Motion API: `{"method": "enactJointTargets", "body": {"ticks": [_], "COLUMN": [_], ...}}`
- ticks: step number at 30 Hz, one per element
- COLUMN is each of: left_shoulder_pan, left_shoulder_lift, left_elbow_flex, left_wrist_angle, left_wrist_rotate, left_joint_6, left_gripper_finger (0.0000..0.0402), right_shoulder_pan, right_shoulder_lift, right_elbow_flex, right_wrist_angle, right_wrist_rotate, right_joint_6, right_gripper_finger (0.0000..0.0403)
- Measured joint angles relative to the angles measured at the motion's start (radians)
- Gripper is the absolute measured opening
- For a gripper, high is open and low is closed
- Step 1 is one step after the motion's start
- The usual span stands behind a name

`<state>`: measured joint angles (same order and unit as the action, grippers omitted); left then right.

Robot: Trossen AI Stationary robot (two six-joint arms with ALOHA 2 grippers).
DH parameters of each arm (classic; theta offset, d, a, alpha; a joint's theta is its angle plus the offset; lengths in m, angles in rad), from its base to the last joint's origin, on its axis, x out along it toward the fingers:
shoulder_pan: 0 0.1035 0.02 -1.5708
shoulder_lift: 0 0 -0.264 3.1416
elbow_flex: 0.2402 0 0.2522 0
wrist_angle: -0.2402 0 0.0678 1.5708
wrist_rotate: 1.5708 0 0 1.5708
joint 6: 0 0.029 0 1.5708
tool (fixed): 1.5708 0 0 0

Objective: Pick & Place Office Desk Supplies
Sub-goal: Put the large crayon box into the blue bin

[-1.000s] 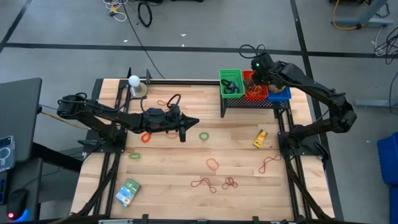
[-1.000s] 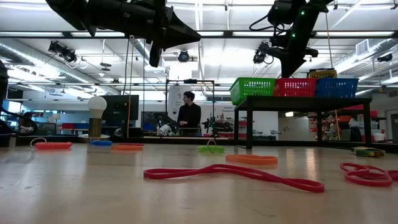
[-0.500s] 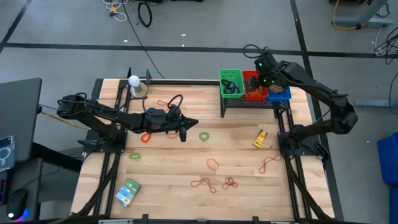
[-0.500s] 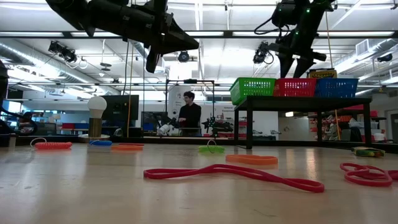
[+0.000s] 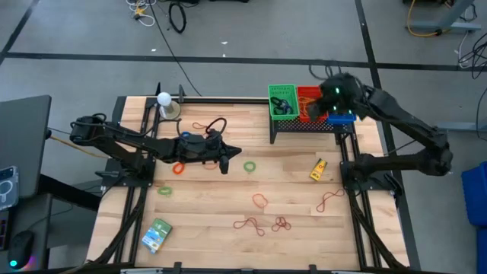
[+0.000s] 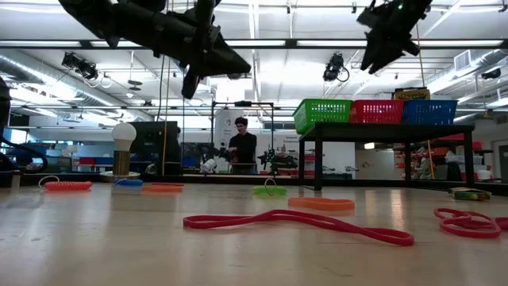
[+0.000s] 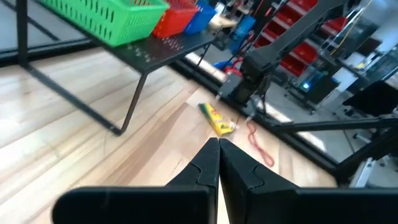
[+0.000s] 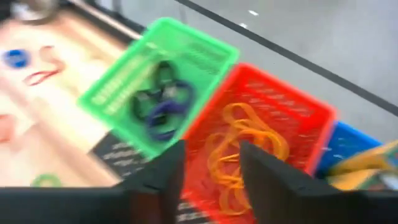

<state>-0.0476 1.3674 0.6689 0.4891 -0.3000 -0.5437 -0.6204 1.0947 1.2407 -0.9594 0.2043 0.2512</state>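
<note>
Rubber bands [image 5: 259, 223] litter the table; right claw [image 8: 208, 165], parted and empty, hangs over the red basket [image 8: 311, 118].

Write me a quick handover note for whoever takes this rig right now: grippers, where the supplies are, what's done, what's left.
Left gripper: shut, empty, above mid-table.
Right gripper: open, empty, over the red basket.
Done: orange bands in the red basket; dark rings in the green basket; blue basket holds something unclear.
Left on the table: green ring, orange ring, yellow crayon box, green-blue packets, and several red bands.
</note>
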Motion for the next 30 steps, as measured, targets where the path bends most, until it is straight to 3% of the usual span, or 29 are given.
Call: {"method": "enactJointTargets", "body": {"ticks": [6,8,13,18,25,30], "left_shoulder_pan": [0.004,0.004,0.016,0.023,-0.017,-0.095], "left_shoulder_lift": [-0.007,-0.016,-0.057,-0.072,-0.073,-0.073], "left_elbow_flex": [0.000,0.004,0.058,0.152,0.224,0.234], "left_wrist_angle": [-0.063,-0.101,-0.332,-0.582,-0.870,-1.012], "left_wrist_rotate": [-0.058,-0.068,-0.097,-0.099,-0.061,0.021], "left_joint_6": [-0.016,-0.016,-0.023,-0.059,-0.183,-0.329], "left_gripper_finger": [0.0008,0.0008,0.0008,0.0008,0.0009,0.0040], "right_shoulder_pan": [0.238,0.320,0.531,0.682,0.743,0.741], "right_shoulder_lift": [-0.134,-0.165,-0.195,-0.192,-0.192,-0.192], "right_elbow_flex": [-0.193,-0.269,-0.399,-0.447,-0.457,-0.457], "right_wrist_angle": [0.168,0.246,0.383,0.444,0.447,0.448], "right_wrist_rotate": [0.024,0.037,0.123,0.183,0.210,0.211], "right_joint_6": [0.059,0.071,0.139,0.151,0.162,0.143], "right_gripper_finger": [0.0032,0.0009,0.0018,0.0005,0.0013,0.0015]}}
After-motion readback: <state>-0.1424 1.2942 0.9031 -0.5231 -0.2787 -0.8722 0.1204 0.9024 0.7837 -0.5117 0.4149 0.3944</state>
